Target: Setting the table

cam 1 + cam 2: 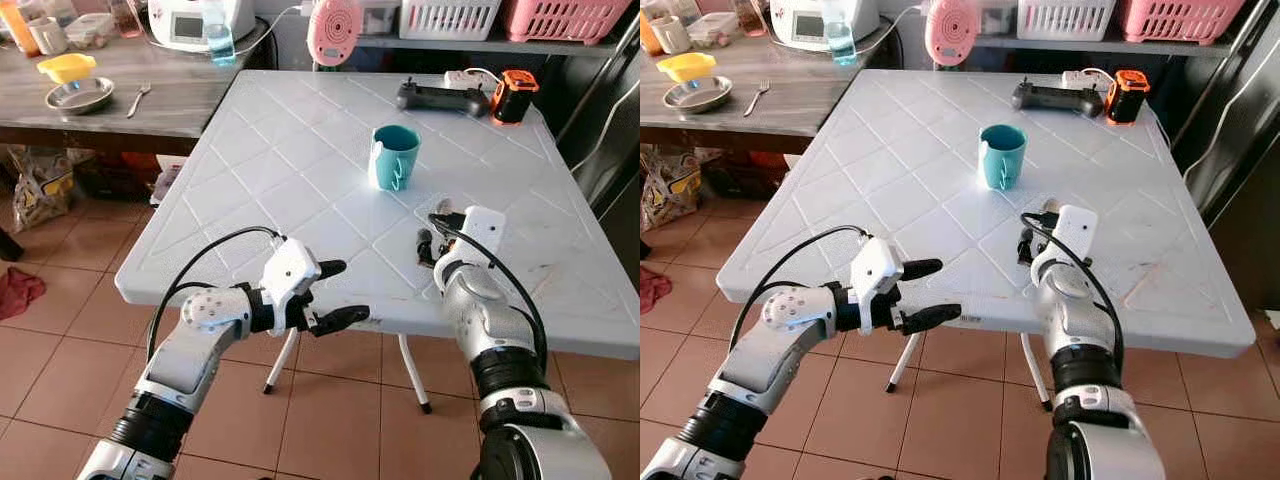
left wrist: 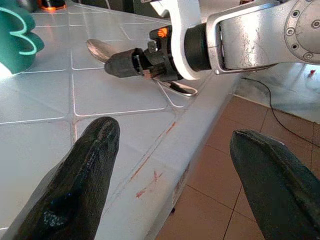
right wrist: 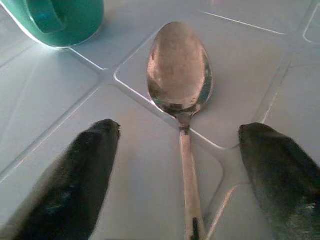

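The spoon (image 3: 181,95) lies flat on the white table (image 1: 270,170) just short of the teal mug (image 1: 393,156), between the spread fingers of the right gripper (image 3: 180,165), which grips nothing; the left gripper (image 1: 338,293) hangs released off the table's near edge. I judge the spoon light, stiff and slippery, best pinched across its thin handle; the mug has a handle shaped like a "3", nothing readable.

A white plastic table (image 1: 300,190) with a diamond-patterned top stands on a tiled floor (image 1: 330,400). On it lie a teal mug (image 1: 393,156) near the middle, a spoon (image 3: 181,85) just beside the mug toward the near edge, and a black controller (image 1: 441,97) with an orange-and-black device (image 1: 513,96) at the far side. Reddish scratches mark the near edge.
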{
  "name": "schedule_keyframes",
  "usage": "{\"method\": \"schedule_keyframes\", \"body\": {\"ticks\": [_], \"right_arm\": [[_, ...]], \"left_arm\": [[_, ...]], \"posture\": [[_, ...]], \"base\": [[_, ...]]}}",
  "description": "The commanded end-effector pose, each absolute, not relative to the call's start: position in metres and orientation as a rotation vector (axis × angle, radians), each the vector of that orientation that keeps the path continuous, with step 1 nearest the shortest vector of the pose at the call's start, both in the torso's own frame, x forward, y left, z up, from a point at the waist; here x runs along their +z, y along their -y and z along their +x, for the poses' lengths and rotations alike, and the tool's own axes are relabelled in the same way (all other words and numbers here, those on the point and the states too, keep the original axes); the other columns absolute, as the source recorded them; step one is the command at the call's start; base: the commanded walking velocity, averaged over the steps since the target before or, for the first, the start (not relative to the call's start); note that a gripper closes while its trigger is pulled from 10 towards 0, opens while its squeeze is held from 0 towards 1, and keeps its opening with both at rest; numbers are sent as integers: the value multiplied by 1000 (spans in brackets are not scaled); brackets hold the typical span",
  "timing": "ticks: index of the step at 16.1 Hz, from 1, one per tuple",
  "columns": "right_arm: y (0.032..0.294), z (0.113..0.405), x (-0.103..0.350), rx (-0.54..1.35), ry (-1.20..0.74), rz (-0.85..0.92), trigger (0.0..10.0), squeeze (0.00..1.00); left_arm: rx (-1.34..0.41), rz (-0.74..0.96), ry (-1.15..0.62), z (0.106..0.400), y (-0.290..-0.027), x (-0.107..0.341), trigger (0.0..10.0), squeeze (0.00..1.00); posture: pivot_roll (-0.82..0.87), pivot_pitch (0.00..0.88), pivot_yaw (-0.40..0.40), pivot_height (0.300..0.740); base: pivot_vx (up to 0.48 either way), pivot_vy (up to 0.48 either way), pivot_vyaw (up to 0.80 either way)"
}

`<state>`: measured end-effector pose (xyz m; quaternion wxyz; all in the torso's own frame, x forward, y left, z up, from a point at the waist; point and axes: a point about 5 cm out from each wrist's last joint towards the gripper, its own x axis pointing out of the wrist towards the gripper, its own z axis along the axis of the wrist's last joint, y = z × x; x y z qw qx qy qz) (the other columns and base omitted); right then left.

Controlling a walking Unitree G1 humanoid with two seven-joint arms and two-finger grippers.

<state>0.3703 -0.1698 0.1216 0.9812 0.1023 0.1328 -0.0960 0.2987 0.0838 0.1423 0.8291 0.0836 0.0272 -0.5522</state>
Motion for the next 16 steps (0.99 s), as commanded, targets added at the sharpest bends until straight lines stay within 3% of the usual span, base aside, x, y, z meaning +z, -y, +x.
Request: {"method": "schedule_keyframes", "body": {"ticks": [1, 16], "right_arm": [[172, 366, 108, -206, -342, 200, 0, 0], [168, 350, 79, -200, -453, 192, 0, 0]], "left_arm": [[-1182, 189, -52, 297, -83, 144, 10000, 0], [-1193, 203, -46, 297, -79, 142, 10000, 0]], "posture": [[96, 129, 27, 740], [89, 119, 23, 740]], "base": [[0, 0, 0], [0, 0, 0]]}}
